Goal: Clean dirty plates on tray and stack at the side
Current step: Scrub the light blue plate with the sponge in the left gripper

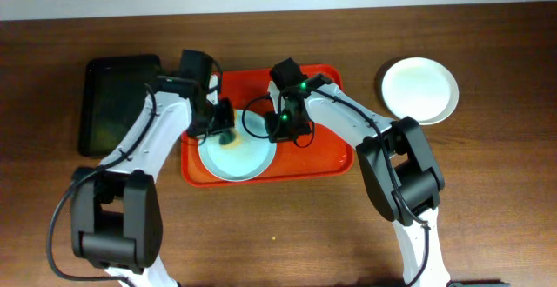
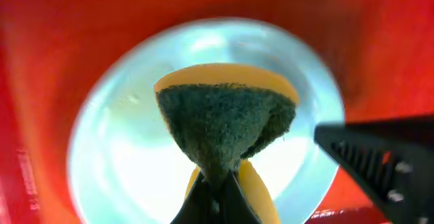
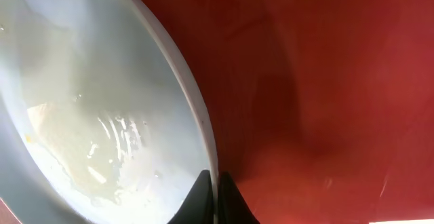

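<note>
**A:** Where does everything sit?

**B:** The pale blue plate [image 1: 239,158] lies at the front left of the red tray [image 1: 331,161]. The left gripper [image 2: 217,193] is clenched on a green-and-yellow sponge [image 2: 224,119], which is held up above the plate's floor. The right gripper [image 3: 215,195] is pinched on the plate's right rim, steadying it.

**A:** What could go wrong?

**B:** That pinch is thin (only the lip sits between the fingertips). A hard scrub could pull the rim free, and I'd expect the plate to skate across the slick tray. The grippers are also close together over the plate, so a wide stroke could knock one against the other.

**A:** Room to move?

**B:** The plate's near edge is close to the tray's front rim, so lifting it out means clearing that lip. The tray's right half is bare. There is open table [image 1: 487,191] near the cream-white plate [image 1: 419,90] at the far right. The dark tub [image 1: 117,104] crowds the left.
</note>
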### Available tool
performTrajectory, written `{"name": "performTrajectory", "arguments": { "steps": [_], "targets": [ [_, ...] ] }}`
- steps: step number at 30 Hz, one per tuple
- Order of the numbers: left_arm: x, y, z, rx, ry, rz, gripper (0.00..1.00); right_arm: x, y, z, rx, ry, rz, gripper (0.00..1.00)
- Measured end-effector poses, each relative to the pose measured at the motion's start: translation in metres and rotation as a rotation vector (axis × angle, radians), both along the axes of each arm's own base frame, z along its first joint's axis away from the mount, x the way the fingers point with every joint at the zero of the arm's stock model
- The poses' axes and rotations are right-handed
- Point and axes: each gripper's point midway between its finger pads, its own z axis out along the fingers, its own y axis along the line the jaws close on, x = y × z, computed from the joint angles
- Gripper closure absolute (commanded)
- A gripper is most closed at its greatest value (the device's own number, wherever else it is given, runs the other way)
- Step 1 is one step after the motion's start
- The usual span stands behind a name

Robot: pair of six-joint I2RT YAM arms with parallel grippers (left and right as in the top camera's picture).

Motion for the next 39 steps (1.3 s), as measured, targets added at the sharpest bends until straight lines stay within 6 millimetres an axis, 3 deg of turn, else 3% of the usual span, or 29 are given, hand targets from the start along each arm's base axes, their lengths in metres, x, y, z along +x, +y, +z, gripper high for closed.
{"name": "performTrajectory", "arguments": {
  "steps": [3,6,9,12,14,15,17,20,22,25,26,34,39],
  "targets": [
    [-0.022,0.001,-0.034,0.045,0.061,-0.016,1.0,0.0,0.0,0.0,0.0,0.0,-0.001,0.96],
    [-0.03,0.026,-0.048,0.183,0.075,0.007,1.0,0.0,0.0,0.0,0.0,0.0,-0.001,0.96],
    [-0.027,0.061,-0.046,0.363,0.058,0.044,1.0,0.0,0.0,0.0,0.001,0.001,0.0,0.96],
    [-0.023,0.071,-0.031,0.417,0.061,0.063,1.0,-0.001,0.002,0.0,0.007,0.002,0.002,0.96],
    [-0.002,0.074,-0.012,0.412,0.003,0.105,1.0,-0.001,0.001,0.0,0.006,0.005,0.001,0.96],
    [0.009,0.07,-0.005,0.378,-0.034,0.118,1.0,-0.001,0.001,0.0,0.006,0.005,0.002,0.96],
    [0.034,0.043,0.005,0.197,-0.11,0.114,1.0,-0.001,0.001,0.0,0.006,0.005,0.0,0.96],
    [0.038,0.006,0.008,0.019,-0.118,0.067,1.0,-0.001,0.001,0.0,0.006,0.005,0.0,0.96],
    [0.033,-0.01,-0.001,-0.024,-0.085,0.035,1.0,-0.001,0.001,0.0,0.006,0.005,0.0,0.96],
    [0.021,-0.019,-0.04,-0.004,0.022,0.012,1.0,-0.001,0.001,0.0,0.006,0.004,0.001,0.96],
    [0.018,-0.015,-0.05,0.026,0.05,0.016,1.0,-0.001,0.001,0.0,0.006,0.005,0.0,0.96],
    [0.001,0.061,-0.047,0.353,0.117,0.102,1.0,0.001,0.003,0.0,0.016,-0.001,0.003,0.96],
    [0.017,0.089,-0.004,0.395,0.017,0.178,1.0,-0.001,0.003,0.0,0.015,0.005,0.004,0.96]
  ]
}}
